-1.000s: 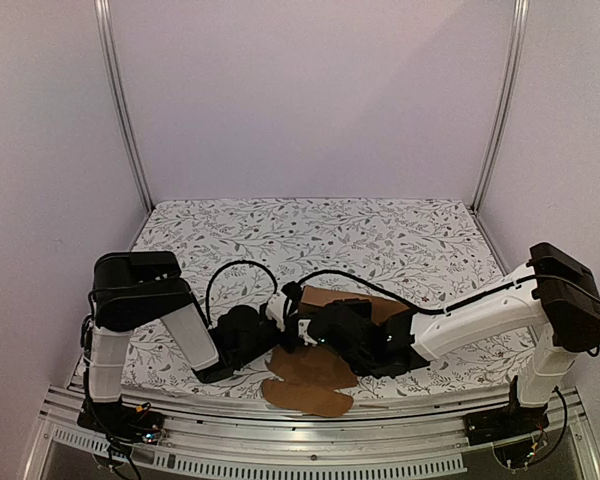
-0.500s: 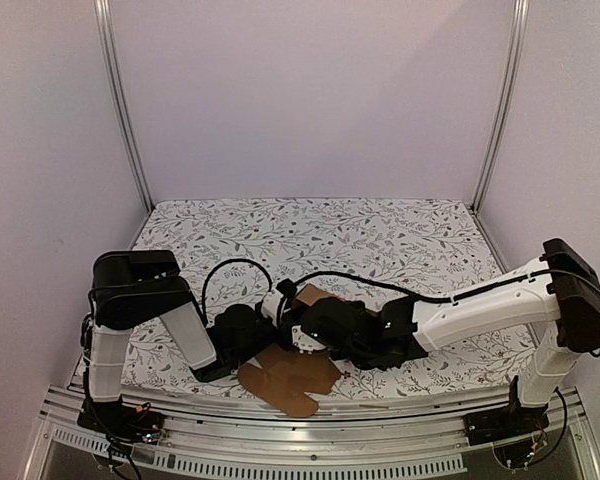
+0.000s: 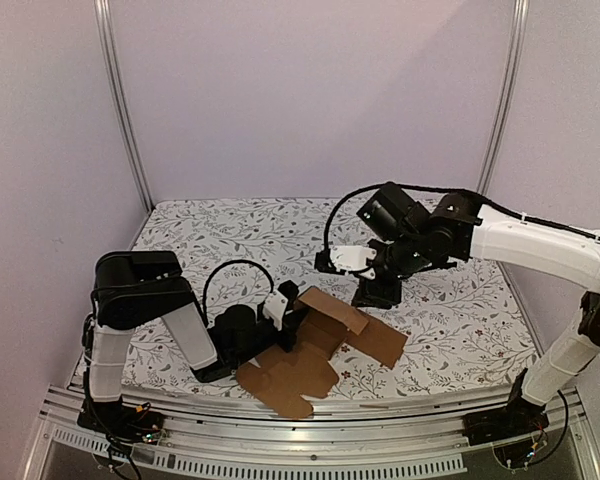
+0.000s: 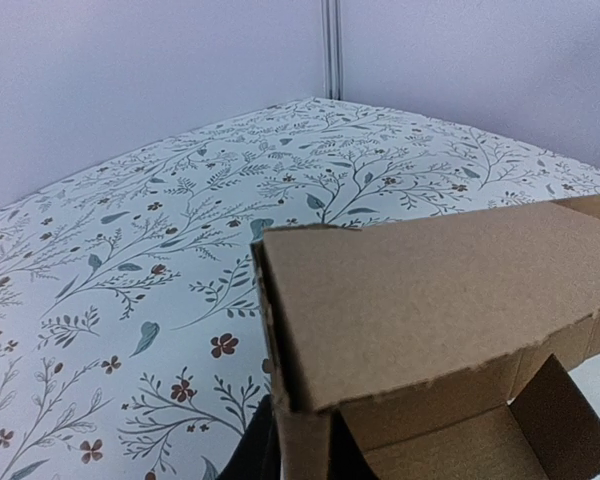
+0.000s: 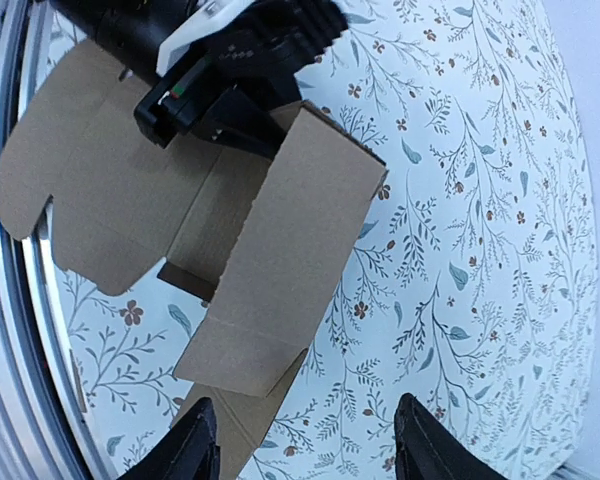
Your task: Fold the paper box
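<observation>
Lower centre, the part-folded brown kraft cardboard paper box [image 3: 320,345] has one raised panel pinched by the left gripper [image 3: 290,315]. The right gripper [image 5: 305,420] hovers above, jaws spread.

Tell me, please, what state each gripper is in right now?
Left gripper: closed on the box.
Right gripper: open, holding nothing.

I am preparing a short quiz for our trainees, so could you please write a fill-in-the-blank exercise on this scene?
1. The paper box is made of plain ____ cardboard.
2. The left gripper grips the paper box, while the right gripper hangs above it with ____ between its jaws.
3. The tablecloth is printed with a ____ pattern.

Missing words: brown; nothing; floral.
</observation>
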`<state>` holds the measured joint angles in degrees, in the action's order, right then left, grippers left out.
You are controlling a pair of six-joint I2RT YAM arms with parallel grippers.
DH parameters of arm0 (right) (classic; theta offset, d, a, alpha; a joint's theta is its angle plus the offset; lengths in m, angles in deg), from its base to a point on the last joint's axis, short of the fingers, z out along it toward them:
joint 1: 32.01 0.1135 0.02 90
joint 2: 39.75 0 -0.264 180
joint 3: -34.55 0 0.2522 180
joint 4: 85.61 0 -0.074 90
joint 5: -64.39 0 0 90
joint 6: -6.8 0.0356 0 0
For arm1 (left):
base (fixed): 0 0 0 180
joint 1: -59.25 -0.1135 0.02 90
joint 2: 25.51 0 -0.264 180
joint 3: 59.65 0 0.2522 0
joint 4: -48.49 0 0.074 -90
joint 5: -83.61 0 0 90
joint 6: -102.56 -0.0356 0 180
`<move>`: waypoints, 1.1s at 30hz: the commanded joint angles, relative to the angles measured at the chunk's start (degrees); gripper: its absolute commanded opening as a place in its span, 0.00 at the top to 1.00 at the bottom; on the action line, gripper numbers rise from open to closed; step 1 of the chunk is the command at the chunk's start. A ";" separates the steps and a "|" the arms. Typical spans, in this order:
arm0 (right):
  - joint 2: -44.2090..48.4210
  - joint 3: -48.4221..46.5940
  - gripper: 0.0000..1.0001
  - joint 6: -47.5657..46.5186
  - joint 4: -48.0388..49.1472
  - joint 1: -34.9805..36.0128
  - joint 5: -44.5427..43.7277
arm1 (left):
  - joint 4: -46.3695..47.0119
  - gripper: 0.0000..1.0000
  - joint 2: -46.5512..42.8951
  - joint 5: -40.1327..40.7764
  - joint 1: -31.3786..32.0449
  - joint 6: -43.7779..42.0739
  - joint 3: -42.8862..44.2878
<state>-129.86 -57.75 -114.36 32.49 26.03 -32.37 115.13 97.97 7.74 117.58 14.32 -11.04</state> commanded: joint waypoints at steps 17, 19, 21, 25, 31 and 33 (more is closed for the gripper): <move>-32.67 -24.82 0.33 24.10 -8.75 -15.38 43.20 | 7.04 0.86 2.02 -3.68 0.48 -1.67 0.28; -33.89 -24.71 0.34 24.25 -8.81 -15.29 42.56 | 7.05 0.86 1.46 -3.61 0.47 -1.55 -0.35; -34.53 -24.72 0.36 24.38 -8.82 -15.16 42.02 | 6.99 0.85 0.92 -3.42 0.47 -1.09 -1.12; -35.30 -24.56 0.37 24.24 -9.10 -13.62 40.08 | 6.95 0.81 -0.29 -3.46 0.55 -0.25 -3.24; -35.84 -24.36 0.41 24.16 -9.42 -11.82 38.71 | 4.89 0.75 -4.89 -2.87 0.94 0.99 -7.86; -35.93 -24.57 0.42 24.56 -9.33 -11.61 37.94 | 4.85 0.73 -5.84 -2.34 1.28 0.92 -8.90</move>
<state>-162.95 -82.10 -89.99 25.52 13.37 9.90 112.36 95.43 4.44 118.17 14.67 -17.97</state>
